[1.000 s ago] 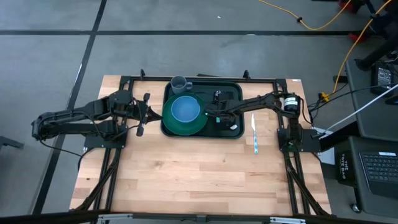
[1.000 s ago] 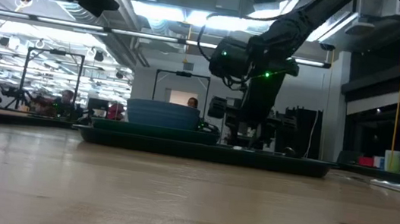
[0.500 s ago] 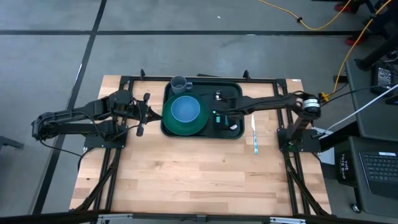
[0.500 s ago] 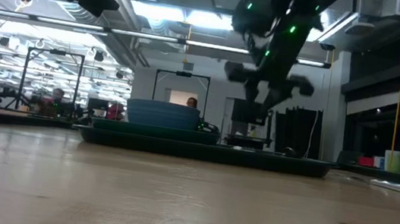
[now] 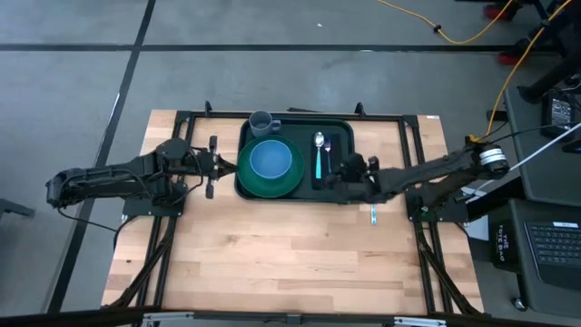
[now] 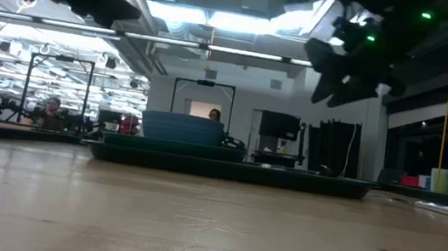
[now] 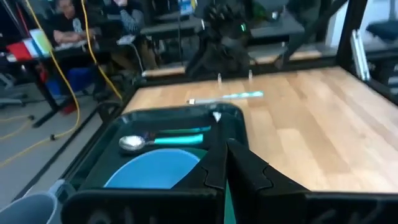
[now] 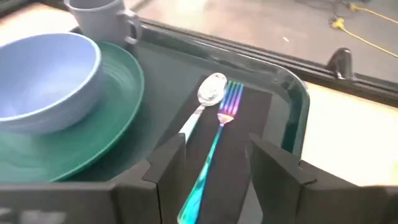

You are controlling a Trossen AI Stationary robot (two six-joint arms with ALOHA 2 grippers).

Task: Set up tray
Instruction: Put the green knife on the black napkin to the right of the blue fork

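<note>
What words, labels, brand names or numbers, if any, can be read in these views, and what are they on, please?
None can be read.
The tray, plate, bowl, mug, spoon and fork show no print.
The laptop keys beside the table are too small to read.
Signs in the room behind are blurred.

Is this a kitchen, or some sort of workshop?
Probably a robotics lab or workshop, not a kitchen: a wooden table on a bare concrete floor, cables trailing across it, and more metal frames and people at desks behind.
</note>
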